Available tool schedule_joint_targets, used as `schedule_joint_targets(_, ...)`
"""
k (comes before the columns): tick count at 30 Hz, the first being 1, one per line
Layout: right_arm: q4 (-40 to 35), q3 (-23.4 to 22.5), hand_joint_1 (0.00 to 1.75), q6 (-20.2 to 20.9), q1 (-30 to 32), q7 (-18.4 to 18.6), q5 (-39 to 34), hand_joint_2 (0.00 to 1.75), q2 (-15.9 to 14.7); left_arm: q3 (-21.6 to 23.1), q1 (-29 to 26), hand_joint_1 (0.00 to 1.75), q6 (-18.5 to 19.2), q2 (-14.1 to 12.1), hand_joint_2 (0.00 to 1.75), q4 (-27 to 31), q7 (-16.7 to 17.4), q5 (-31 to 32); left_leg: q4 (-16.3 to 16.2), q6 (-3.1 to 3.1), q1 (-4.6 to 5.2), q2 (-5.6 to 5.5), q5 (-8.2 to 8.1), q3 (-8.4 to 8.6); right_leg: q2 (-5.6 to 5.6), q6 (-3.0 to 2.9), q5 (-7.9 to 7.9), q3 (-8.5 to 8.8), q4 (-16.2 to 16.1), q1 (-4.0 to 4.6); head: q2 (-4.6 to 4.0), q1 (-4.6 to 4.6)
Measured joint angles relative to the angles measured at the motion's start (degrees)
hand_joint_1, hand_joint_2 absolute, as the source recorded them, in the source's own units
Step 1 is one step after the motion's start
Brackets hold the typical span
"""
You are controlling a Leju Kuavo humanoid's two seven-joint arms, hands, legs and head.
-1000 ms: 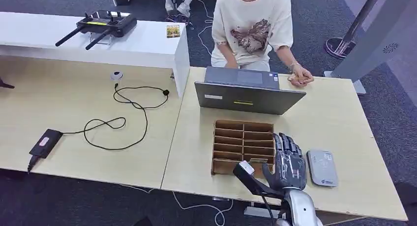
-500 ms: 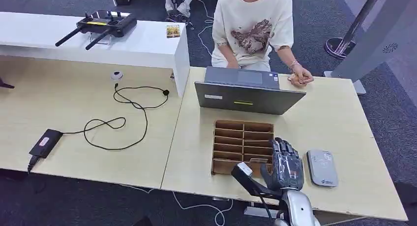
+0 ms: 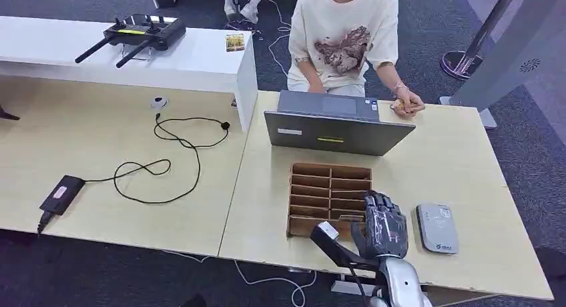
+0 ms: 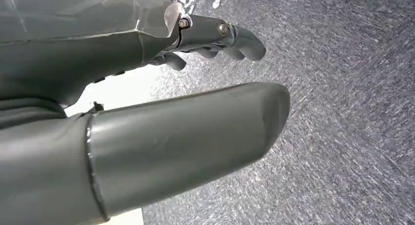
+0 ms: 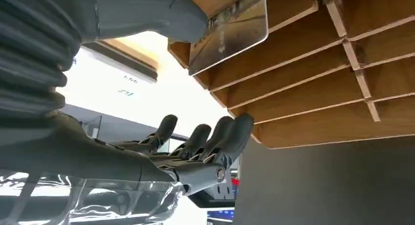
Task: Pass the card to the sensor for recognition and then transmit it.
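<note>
Card [image 3: 352, 218] stands on edge in the nearest row of the wooden slotted organiser [image 3: 330, 187], at the front right of the tabletop [image 3: 460, 167]. The right hand [image 3: 384, 228] is at that row, its thumb against the card's face in the right wrist view [image 5: 230, 32], while the other fingers [image 5: 215, 137] lie straight and spread apart from it. The card is not yet pinched (the thumb touches it, but no opposing finger is seen on the far side). The step in hand looks like the pick-up, with the card not yet lifted clear of its slot. The grey sensor [image 3: 437, 227] lies flat on the tabletop just to the right of the hand, near but not touching it. The next move probably calls for a firm pinch on the card, a lift straight up out of the slot without snagging the dividers, then a short carry rightward to hold it flat over the sensor. The left hand [image 4: 147, 88] hangs over carpet, fingers loosely apart and holding nothing. A person [image 3: 344, 33] sits behind a laptop [image 3: 334, 130] across the tabletop, likely the one to receive the card.
</note>
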State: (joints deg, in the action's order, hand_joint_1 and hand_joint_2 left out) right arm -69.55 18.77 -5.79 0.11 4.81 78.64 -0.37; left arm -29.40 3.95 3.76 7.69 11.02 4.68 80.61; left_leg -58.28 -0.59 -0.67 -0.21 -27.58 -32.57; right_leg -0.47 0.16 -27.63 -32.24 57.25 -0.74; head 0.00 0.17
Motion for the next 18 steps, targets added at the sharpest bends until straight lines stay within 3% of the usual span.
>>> schedule_joint_targets(18, 1.35, 0.05, 0.73, 0.05, -0.50, -0.02, -0.09, 1.75, 0.00, 0.00, 0.15, 0.00, 0.39, 0.00, 0.00, 0.00, 0.11, 0.57, 0.00, 0.00, 0.00, 0.00, 0.00, 0.00, 0.00, 0.00, 0.00, 0.00, 0.00, 0.00, 0.00, -0.02)
